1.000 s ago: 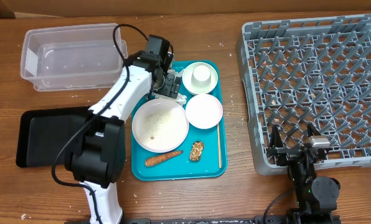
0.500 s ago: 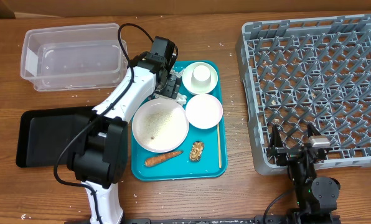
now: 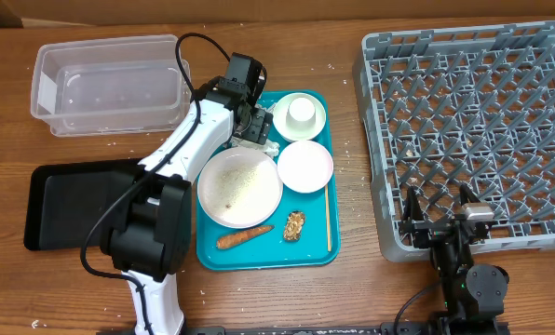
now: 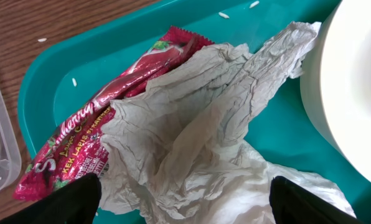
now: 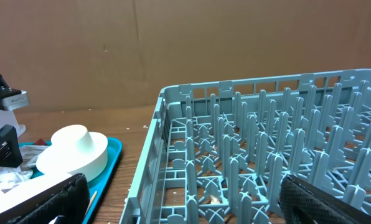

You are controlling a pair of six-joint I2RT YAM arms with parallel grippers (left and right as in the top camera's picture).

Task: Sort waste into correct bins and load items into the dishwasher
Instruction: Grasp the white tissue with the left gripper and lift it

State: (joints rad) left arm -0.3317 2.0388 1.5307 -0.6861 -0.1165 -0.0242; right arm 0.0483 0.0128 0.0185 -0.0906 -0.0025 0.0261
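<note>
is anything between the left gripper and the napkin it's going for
Nothing visible. The left gripper, jaws open, hangs directly over the crumpled napkin with one finger on each side. The red wrapper lies partly under the napkin, not above it.

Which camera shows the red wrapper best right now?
Left wrist: the red-and-white wrapper lies close up, print readable, partly under the crumpled napkin on the teal tray. Overhead, the left gripper covers that spot. Right wrist: too distant to make out.

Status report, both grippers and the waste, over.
Left gripper open, over crumpled napkin on teal tray. Red wrapper partly under napkin. Right gripper open, empty, beside dish rack.
</note>
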